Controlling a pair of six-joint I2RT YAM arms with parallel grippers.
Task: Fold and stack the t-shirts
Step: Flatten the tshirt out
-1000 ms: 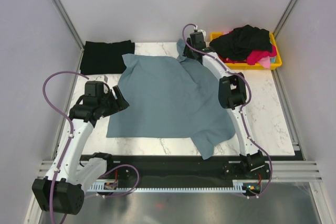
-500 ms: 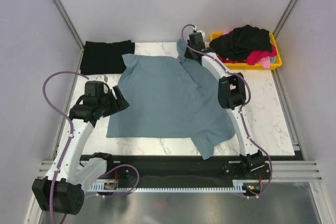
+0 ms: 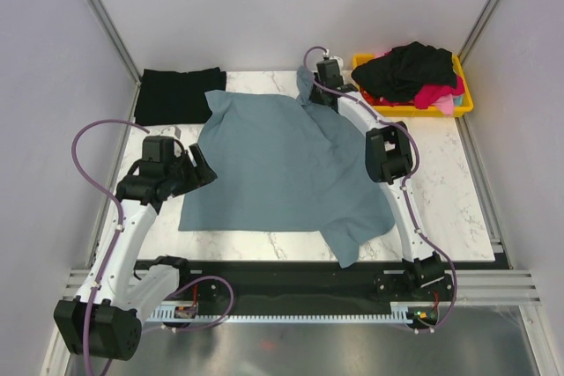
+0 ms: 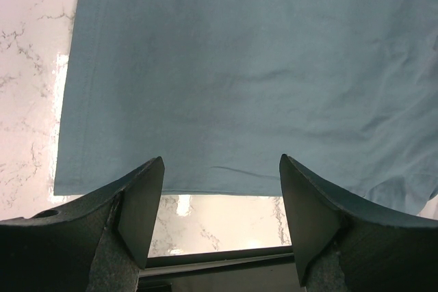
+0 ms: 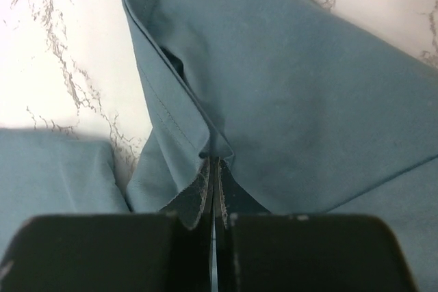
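A slate blue-grey t-shirt (image 3: 282,165) lies spread over the marble table, one corner hanging over the near edge. My right gripper (image 3: 319,92) is at the shirt's far right corner. In the right wrist view its jaws (image 5: 213,162) are shut, pinching a raised fold of the blue-grey fabric (image 5: 308,100) beside a stitched hem. At the shirt's left edge hovers my left gripper (image 3: 204,169), open, with nothing between its fingers (image 4: 144,196). Below it I see the shirt's hem (image 4: 239,66) and bare marble.
A folded black t-shirt (image 3: 176,94) lies at the far left of the table. At the far right a yellow bin (image 3: 464,101) holds a heap of black (image 3: 410,68) and pink-red (image 3: 434,94) shirts. A dark rail runs along the near table edge (image 3: 291,266).
My right gripper has shut on a fold at the blue-grey shirt's far corner and shifted slightly. The left arm has stayed still.
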